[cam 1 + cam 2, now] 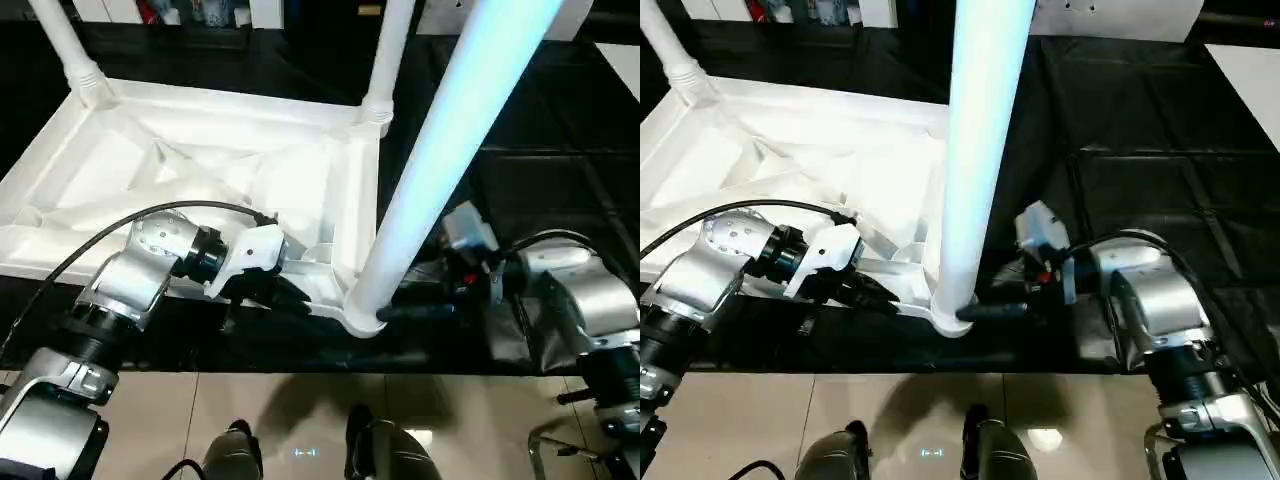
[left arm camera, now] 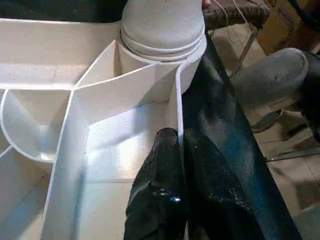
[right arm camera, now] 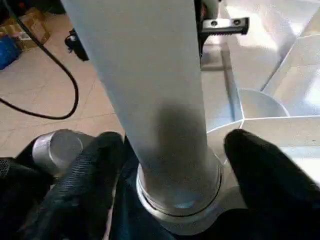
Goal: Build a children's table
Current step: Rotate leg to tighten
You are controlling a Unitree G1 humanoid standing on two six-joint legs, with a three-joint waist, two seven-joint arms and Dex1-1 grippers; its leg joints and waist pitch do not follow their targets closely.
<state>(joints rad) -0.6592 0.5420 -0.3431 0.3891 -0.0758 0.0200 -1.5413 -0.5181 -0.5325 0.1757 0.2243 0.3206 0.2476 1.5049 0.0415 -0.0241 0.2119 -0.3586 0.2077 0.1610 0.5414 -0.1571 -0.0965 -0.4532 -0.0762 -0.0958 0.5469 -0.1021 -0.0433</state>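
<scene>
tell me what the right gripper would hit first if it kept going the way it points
Most likely the white leg standing in the near corner socket: the right gripper has a finger on each side of the leg's base, so the leg sits straight ahead.

Table top [image 1: 190, 170] lying upside down on the cloth [image 1: 1140, 150], near leg [image 1: 440, 150] standing in its near right corner socket, two more legs [image 1: 65, 45] at the far corners, left gripper [image 1: 275, 290] on the near edge, right gripper [image 1: 995, 311] beside the near leg's base
</scene>
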